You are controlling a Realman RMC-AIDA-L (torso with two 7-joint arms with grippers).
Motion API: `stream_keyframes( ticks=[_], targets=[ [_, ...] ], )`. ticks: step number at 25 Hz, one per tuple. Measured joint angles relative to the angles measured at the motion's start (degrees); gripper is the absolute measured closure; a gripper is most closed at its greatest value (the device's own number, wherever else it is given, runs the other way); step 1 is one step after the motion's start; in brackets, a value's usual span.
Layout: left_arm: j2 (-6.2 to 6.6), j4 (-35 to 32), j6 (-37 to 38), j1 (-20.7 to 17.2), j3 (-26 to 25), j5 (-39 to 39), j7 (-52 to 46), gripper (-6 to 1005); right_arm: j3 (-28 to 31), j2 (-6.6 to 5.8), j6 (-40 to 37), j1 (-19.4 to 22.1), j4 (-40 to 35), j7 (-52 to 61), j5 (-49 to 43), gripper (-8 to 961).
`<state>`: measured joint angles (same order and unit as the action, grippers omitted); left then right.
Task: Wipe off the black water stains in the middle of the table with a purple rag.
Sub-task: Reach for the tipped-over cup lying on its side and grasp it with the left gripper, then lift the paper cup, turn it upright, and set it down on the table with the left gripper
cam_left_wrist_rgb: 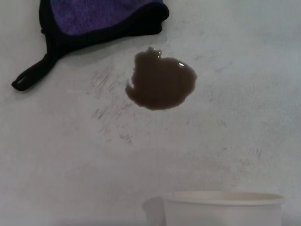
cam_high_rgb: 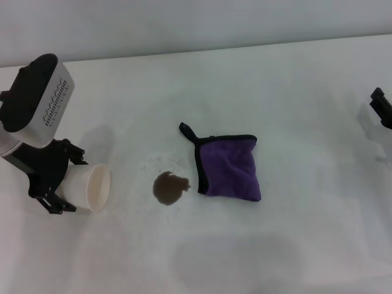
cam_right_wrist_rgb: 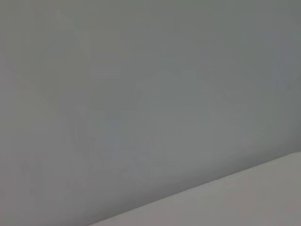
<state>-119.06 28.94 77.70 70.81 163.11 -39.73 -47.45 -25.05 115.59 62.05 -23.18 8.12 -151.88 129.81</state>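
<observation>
The black water stain [cam_high_rgb: 168, 187] is a small dark brown blotch in the middle of the white table [cam_high_rgb: 275, 86]. It also shows in the left wrist view [cam_left_wrist_rgb: 162, 82]. The purple rag [cam_high_rgb: 229, 166] lies flat just right of the stain, apart from it, with its black loop [cam_high_rgb: 185, 130] toward the far left. The left wrist view shows the rag's edge [cam_left_wrist_rgb: 99, 16] and the loop [cam_left_wrist_rgb: 28, 77]. My left gripper [cam_high_rgb: 67, 179] is left of the stain, shut on a white cup [cam_high_rgb: 92, 187] that is tipped with its mouth toward the stain. My right gripper [cam_high_rgb: 381, 107] is at the far right edge, away from the rag.
The cup's rim [cam_left_wrist_rgb: 223, 209] fills the near edge of the left wrist view. Faint grey scuffs [cam_left_wrist_rgb: 110, 101] mark the table beside the stain. The right wrist view shows a grey wall and a strip of table [cam_right_wrist_rgb: 263, 197].
</observation>
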Motion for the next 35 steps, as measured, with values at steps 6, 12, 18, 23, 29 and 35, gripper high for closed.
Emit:
stream_keyframes(
  ticks=[6, 12, 18, 23, 29, 35],
  targets=[
    [-0.03, -0.29, 0.0, -0.09, 0.01, 0.16, -0.52, 207, 0.0, -0.02, 0.0, 0.6, -0.51, 0.0, 0.01, 142],
    [-0.03, -0.06, -0.01, -0.13, 0.02, 4.27, -2.86, 212, 0.0, -0.01, -0.07, 0.82, -0.79, 0.0, 0.01, 143],
    [0.2, 0.6, 0.49, -2.02, 0.01, 19.04, -5.2, 281, -0.05, -0.01, -0.27, 0.86, -1.35, 0.05, 0.01, 144],
    [0.06, 0.48, -0.3, -8.68, 0.01, 37.1, -5.46, 315, -0.6, -0.03, -0.06, 0.85, -1.61, 0.18, -0.05, 144],
    [0.04, -4.28, -1.6, -19.86, 0.01, 58.32, -3.82, 313, -1.0, -0.07, -0.03, 0.85, -2.32, 0.15, -0.52, 145],
    [-0.04, -15.17, -2.94, -31.76, -0.05, 77.5, 4.08, 311, -2.45, -0.16, -0.2, 0.87, -4.26, 0.64, -1.69, 145]
  ],
)
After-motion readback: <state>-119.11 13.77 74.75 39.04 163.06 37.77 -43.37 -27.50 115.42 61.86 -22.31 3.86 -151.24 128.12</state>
